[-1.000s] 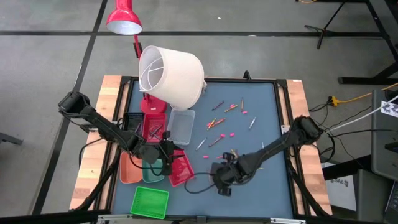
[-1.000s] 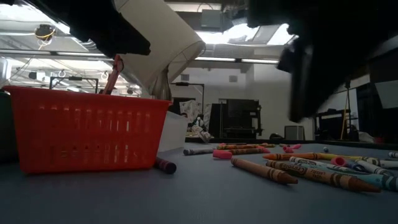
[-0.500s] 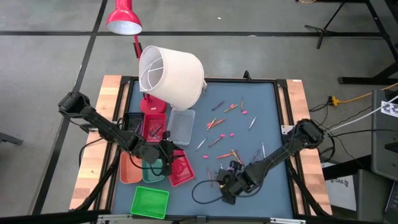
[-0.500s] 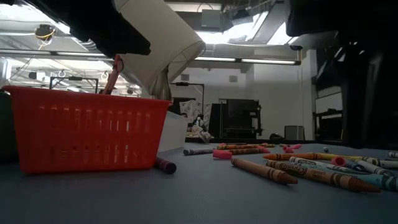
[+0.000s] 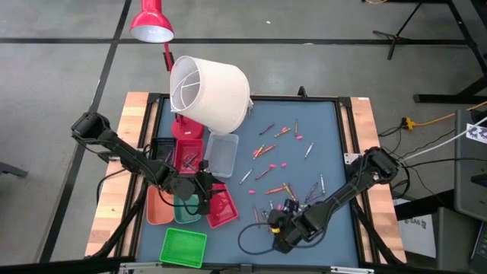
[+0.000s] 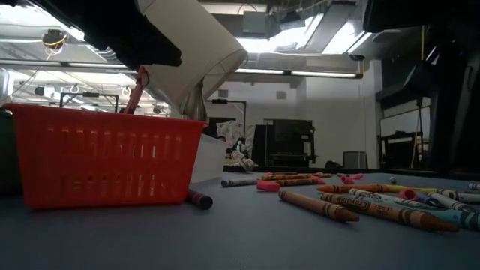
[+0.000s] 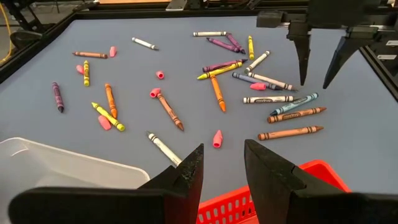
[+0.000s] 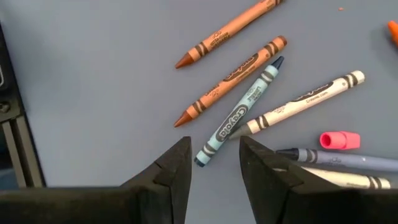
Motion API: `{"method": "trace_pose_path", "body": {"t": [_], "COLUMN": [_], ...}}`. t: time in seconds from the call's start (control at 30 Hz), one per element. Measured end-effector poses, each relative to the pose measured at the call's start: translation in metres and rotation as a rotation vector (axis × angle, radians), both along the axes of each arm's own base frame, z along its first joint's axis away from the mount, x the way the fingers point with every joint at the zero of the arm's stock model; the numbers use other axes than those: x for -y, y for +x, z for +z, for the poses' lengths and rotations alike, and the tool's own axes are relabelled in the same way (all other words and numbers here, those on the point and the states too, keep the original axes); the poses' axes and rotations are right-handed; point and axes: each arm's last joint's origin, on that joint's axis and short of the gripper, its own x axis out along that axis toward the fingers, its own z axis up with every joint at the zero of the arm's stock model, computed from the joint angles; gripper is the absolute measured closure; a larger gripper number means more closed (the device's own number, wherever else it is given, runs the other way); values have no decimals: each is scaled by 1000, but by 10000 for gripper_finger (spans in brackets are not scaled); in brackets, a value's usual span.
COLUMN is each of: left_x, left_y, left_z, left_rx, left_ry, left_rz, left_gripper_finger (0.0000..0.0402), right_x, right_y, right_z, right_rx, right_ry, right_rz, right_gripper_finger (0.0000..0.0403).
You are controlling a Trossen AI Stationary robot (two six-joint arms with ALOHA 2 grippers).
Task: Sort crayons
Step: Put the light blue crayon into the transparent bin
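Note:
Many crayons lie loose on the blue mat [image 5: 319,129], scattered at mid table [image 5: 266,148] and bunched nearer the front [image 5: 288,189]; they also show in the left wrist view [image 7: 217,87]. My right gripper [image 5: 278,226] is open and empty, pointing down just near of that bunch; below it lie two brown crayons [image 8: 230,78], a light-blue one [image 8: 239,115] and a white one [image 8: 305,99]. My left gripper [image 7: 222,149] is open and empty above the red basket [image 5: 221,205].
Small trays stand at the left: clear [image 5: 221,154], red with crayons [image 5: 188,156], orange [image 5: 158,209], teal [image 5: 186,209], green [image 5: 183,247]. A white lampshade [image 5: 209,91] lies tipped at the far left. Pink stubs [image 8: 339,139] lie among the crayons.
My right gripper has moved toward the table's near edge and a little right, off the front bunch of crayons; in the low view its dark bulk has drawn away to the right side.

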Motion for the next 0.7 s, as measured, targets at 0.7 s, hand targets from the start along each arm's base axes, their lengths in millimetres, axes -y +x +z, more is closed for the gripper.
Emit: {"method": "trace_pose_path", "body": {"t": [0.7], "left_x": [0], "left_y": [0], "left_z": [0], "left_rx": [0], "left_ry": [0], "left_rz": [-1], "left_gripper_finger": [302], "right_x": [-3], "right_y": [5], "right_z": [-27], "right_rx": [-46], "right_ry": [-38], "right_rz": [-2], "right_gripper_finger": [272]}}
